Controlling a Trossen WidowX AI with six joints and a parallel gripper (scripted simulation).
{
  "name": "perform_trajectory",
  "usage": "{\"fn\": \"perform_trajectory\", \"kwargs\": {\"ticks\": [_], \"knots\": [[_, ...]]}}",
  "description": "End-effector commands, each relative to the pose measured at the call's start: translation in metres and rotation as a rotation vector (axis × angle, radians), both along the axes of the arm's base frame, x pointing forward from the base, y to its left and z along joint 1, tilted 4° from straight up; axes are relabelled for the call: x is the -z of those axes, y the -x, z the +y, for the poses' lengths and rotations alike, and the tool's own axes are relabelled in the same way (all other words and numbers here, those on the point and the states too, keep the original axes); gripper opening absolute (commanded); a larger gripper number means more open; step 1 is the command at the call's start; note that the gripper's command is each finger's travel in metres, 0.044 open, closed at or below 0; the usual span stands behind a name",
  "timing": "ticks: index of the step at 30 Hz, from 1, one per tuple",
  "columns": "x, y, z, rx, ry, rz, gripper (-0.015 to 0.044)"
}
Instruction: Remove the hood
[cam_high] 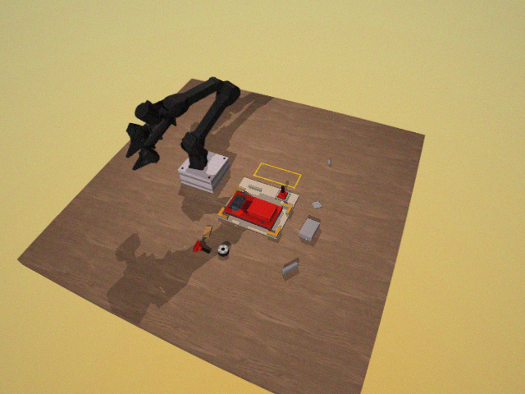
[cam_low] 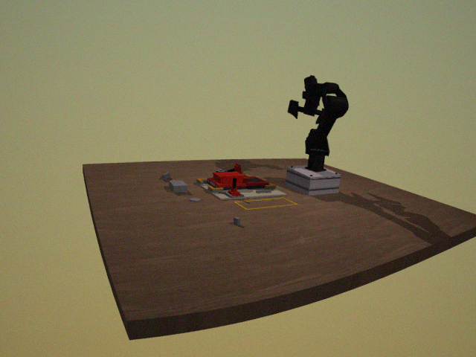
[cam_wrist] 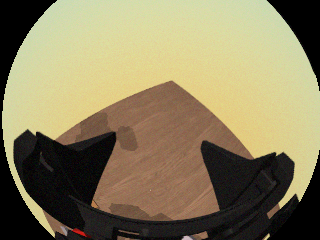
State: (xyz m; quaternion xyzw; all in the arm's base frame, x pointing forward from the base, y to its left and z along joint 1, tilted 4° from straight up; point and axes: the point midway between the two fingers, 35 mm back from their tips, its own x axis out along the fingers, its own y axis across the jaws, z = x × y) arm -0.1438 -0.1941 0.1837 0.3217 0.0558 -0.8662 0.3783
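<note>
The red toy car (cam_high: 254,209) (cam_low: 230,178) sits on a beige baseplate (cam_high: 265,186) (cam_low: 245,194) in the middle of the table. Its low front end (cam_high: 233,208) (cam_low: 256,181), with a dark grey part on top, points toward the robot base. The marked area is a yellow rectangle outline (cam_high: 280,168) (cam_low: 271,207) on the table just beyond the baseplate, and nothing lies inside it. My gripper (cam_high: 142,150) (cam_low: 296,108) (cam_wrist: 159,142) is open and empty. It hangs high in the air, left of the robot base and far from the car.
The robot base (cam_high: 204,171) (cam_low: 312,179) stands beside the baseplate. A small red and black part (cam_high: 282,193) stands on the baseplate. Loose on the table are a grey block (cam_high: 308,229), a grey tile (cam_high: 317,204), a small peg (cam_high: 329,161), a grey piece (cam_high: 290,267), a wheel (cam_high: 223,249) and a red piece (cam_high: 198,246).
</note>
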Motion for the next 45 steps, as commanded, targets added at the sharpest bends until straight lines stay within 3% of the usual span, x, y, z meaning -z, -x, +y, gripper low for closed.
{"fn": "perform_trajectory", "kwargs": {"ticks": [1,9,17,28,34,45], "knots": [[0.003,-0.032,-0.031,-0.213,-0.096,-0.019,0.0440],[0.016,-0.124,-0.081,-0.685,-0.310,-0.011,0.0440],[0.035,-0.235,-0.090,-1.141,-0.514,0.048,0.0440],[0.068,-0.367,-0.036,-1.655,-0.740,0.198,0.0440],[0.096,-0.434,0.023,-1.996,-0.926,0.352,0.0440],[0.105,-0.450,0.042,-2.082,-0.974,0.397,0.0440]]}}
